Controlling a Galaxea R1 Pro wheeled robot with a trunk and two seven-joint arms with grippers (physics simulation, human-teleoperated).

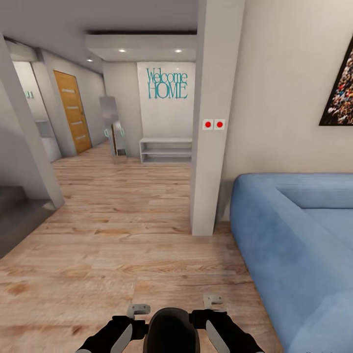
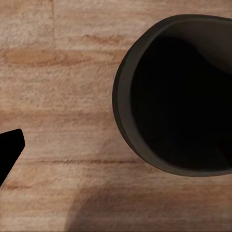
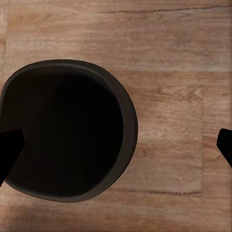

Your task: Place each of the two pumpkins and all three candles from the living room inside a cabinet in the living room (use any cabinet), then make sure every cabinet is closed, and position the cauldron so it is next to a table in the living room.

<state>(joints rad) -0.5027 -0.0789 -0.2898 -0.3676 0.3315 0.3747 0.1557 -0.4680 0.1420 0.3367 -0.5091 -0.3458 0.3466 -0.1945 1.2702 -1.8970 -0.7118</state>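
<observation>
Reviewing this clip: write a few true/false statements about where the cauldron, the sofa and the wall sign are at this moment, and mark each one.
1. The cauldron sits between the two arms, low in the head view. True.
2. A blue sofa stands on the robot's left. False: it is on the robot's right.
3. The cauldron holds a pumpkin. False: both wrist views show only a dark interior.
4. A teal "Welcome HOME" sign hangs on the far wall. True.
5. The floor is grey tile. False: it is light wood plank.
</observation>
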